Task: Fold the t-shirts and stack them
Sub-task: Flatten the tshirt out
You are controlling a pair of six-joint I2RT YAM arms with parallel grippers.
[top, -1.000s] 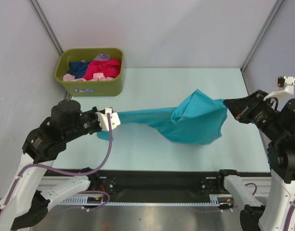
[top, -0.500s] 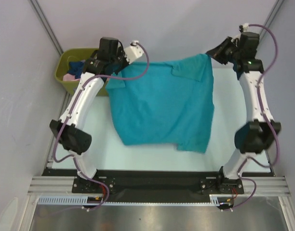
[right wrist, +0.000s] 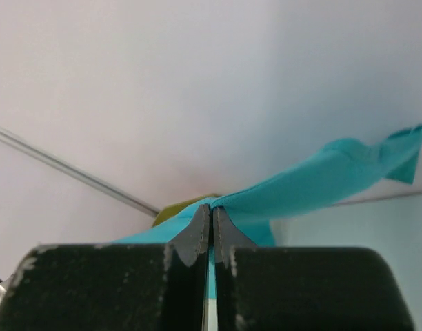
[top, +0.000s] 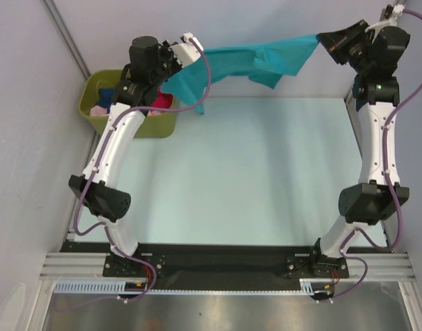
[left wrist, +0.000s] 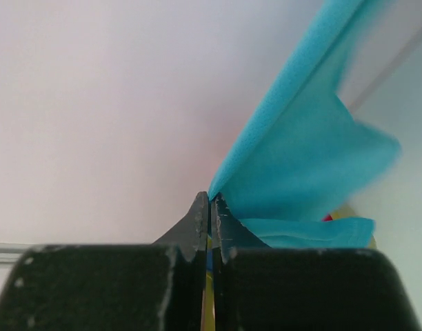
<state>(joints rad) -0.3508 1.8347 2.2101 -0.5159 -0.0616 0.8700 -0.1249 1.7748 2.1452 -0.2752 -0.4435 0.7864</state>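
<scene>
Teal t-shirt [top: 259, 58] sags bunched between left pincer [left wrist: 210, 204] and right pincer [right wrist: 212, 211], both clamping it.

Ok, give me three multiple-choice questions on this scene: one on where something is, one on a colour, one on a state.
1. Where is the bin?
A. the table's far left corner
B. the near right corner
C. the table's middle

2. What colour is the held shirt?
A. magenta
B. navy
C. teal

3. How is that shirt?
A. folded on the table
B. stretched in the air between both grippers
C. lying in the bin

Answers:
1 A: the top view shows it at the far left.
2 C: it is teal in every view.
3 B: the left gripper and right gripper are each shut on an edge, and the shirt hangs above the table.
</scene>
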